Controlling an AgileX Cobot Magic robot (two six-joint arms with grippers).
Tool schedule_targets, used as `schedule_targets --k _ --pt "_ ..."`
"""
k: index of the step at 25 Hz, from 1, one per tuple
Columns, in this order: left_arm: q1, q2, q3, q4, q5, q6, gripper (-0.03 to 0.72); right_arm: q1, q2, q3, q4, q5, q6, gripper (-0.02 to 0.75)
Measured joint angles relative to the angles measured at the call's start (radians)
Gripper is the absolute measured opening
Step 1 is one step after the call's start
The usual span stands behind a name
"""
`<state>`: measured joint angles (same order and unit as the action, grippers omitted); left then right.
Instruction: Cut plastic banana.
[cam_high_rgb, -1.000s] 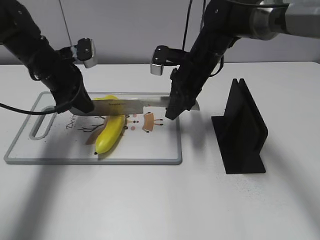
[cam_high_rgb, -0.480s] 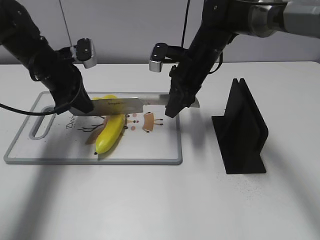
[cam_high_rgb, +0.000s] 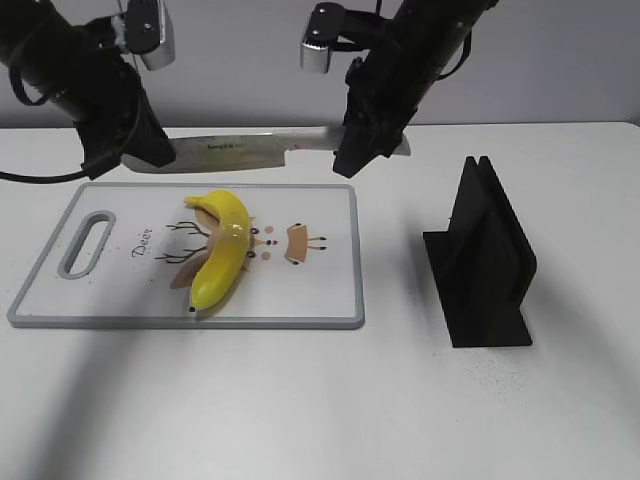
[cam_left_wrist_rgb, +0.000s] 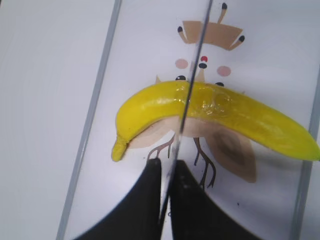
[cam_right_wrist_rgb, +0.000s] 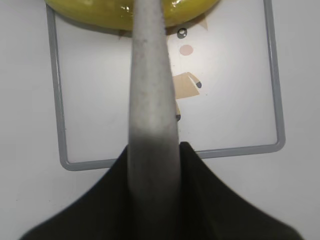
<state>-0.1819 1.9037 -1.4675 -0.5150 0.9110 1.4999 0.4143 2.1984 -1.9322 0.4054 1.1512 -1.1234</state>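
The plastic banana (cam_high_rgb: 222, 250) lies in one piece on the white cutting board (cam_high_rgb: 320, 290), near its middle. Both grippers hold a kitchen knife (cam_high_rgb: 250, 150) level in the air above the board's far edge. My left gripper (cam_high_rgb: 150, 152) is shut on the blade's tip end. My right gripper (cam_high_rgb: 362, 150) is shut on the grey handle (cam_right_wrist_rgb: 150, 75). In the left wrist view the blade's thin edge (cam_left_wrist_rgb: 192, 65) runs between the fingers (cam_left_wrist_rgb: 167, 167) and crosses over the banana (cam_left_wrist_rgb: 220, 112). The right wrist view shows the fingers (cam_right_wrist_rgb: 155, 147), the banana (cam_right_wrist_rgb: 100, 12) and the board (cam_right_wrist_rgb: 225, 100) below.
A black knife stand (cam_high_rgb: 485, 260) stands on the white table to the right of the board. The board has a handle slot (cam_high_rgb: 88, 240) at its left end and a deer drawing in the middle.
Both arms have lifted the knife from down at the banana to well above the board. The banana has stayed where it was.
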Motion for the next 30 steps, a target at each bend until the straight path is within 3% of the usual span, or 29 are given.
schedule_targets --k 4,7,9,13,15,21,26,30 --pt "0.0 -0.049 0.0 0.002 0.02 0.0 0.024 0.002 -0.037 0.0 0.0 0.015 0.01 0.197" --pt "-0.001 -0.084 0.0 -0.008 0.028 -0.004 0.078 0.002 -0.068 0.0 0.002 0.036 0.019 0.194" --pt "-0.001 -0.105 0.0 -0.043 0.018 -0.017 0.191 0.002 -0.09 0.0 0.016 0.049 0.034 0.187" --pt "-0.002 -0.14 0.0 -0.128 0.029 -0.029 0.548 0.004 -0.122 0.024 0.019 0.042 0.06 0.183" --pt "-0.002 -0.156 0.0 -0.157 0.03 -0.03 0.643 0.004 -0.133 0.036 0.007 0.042 0.064 0.183" --pt "-0.002 -0.203 0.0 -0.164 0.075 -0.031 0.68 0.004 -0.166 0.039 -0.004 0.043 0.081 0.183" --pt "-0.002 -0.27 0.0 -0.128 0.122 -0.039 0.59 0.004 -0.214 0.045 -0.018 0.046 0.143 0.183" --pt "-0.002 -0.328 0.0 -0.097 0.137 -0.221 0.527 0.004 -0.246 0.045 -0.038 0.048 0.293 0.183"
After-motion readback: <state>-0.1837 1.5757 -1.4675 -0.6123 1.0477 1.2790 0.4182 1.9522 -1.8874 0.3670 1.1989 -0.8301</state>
